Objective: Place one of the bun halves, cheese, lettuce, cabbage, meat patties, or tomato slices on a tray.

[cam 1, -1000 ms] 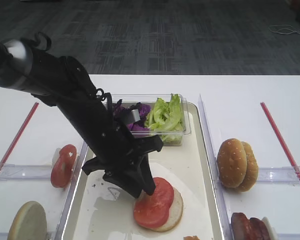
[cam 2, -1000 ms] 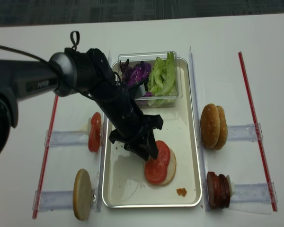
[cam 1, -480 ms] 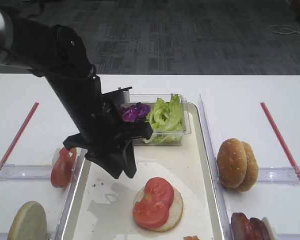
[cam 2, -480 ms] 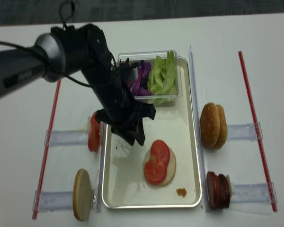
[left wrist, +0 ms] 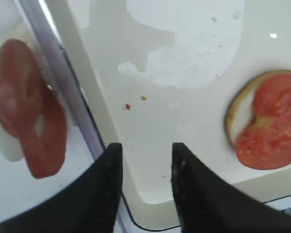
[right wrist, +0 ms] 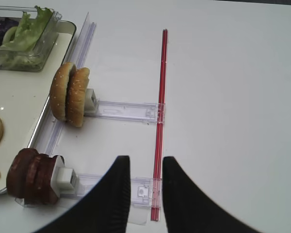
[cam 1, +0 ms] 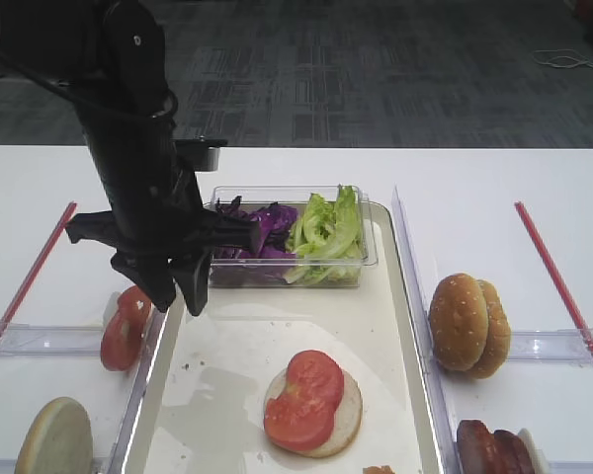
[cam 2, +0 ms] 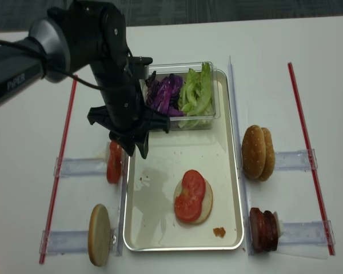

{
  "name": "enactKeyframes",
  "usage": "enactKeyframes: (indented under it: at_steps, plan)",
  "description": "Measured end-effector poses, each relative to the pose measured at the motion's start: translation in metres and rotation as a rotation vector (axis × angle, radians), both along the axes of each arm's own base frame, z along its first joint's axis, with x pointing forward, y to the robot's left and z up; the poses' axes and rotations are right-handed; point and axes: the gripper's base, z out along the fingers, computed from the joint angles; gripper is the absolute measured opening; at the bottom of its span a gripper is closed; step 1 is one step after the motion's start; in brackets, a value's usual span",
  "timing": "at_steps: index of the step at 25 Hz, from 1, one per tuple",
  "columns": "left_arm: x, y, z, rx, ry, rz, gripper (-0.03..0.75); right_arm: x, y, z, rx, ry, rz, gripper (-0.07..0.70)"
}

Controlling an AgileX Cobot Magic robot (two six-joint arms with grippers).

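On the cream tray (cam 1: 227,365) (cam 2: 154,217) a pale bun half (cam 1: 349,419) carries two overlapping tomato slices (cam 1: 304,397) (cam 2: 190,194) (left wrist: 271,131). My left gripper (cam 1: 178,296) (cam 2: 135,149) (left wrist: 145,150) hangs open and empty over the tray's left rim, between that stack and more tomato slices (cam 1: 126,326) (left wrist: 29,126) standing on a holder outside the tray. My right gripper (right wrist: 145,162) is open and empty over the table, right of the meat patties (right wrist: 31,177). Lettuce (cam 1: 326,227) and cabbage (cam 1: 267,222) fill a clear box. No cheese is in view.
Sesame bun halves (cam 1: 467,324) (right wrist: 70,94) stand on edge in a clear holder right of the tray. A pale bun half (cam 1: 54,439) stands at the front left. Red strips (cam 1: 553,276) (cam 2: 60,171) run along both sides. The clear box (cam 2: 180,94) sits at the tray's far end.
My left gripper has drawn away from the tomato slices on the bun half, rising and moving left to the tray's left rim. The slices stay on the bun.
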Motion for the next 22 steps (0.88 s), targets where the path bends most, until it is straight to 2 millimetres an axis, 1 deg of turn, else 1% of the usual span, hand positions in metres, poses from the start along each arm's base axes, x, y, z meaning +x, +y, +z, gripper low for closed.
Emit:
enactKeyframes:
  at_steps: [3, 6, 12, 15, 22]
  plan:
    - [0.0, 0.004, 0.003, 0.031, -0.022, 0.014, 0.274, 0.0, 0.0, 0.0, 0.0, 0.0, 0.0, 0.201]
    - [-0.001, 0.006, 0.013, 0.029, -0.051, 0.018, 0.294, 0.0, 0.0, 0.0, 0.0, 0.0, 0.0, 0.201]
    - [-0.002, 0.012, 0.022, 0.032, -0.081, 0.029, 0.298, 0.0, 0.0, 0.0, 0.0, 0.0, 0.0, 0.201]
    - [0.002, 0.025, 0.03, 0.024, -0.098, 0.068, 0.298, 0.0, 0.0, 0.0, 0.0, 0.0, 0.0, 0.201]
    - [0.005, 0.069, 0.059, 0.001, -0.182, 0.158, 0.3, 0.0, 0.0, 0.0, 0.0, 0.0, 0.0, 0.201]
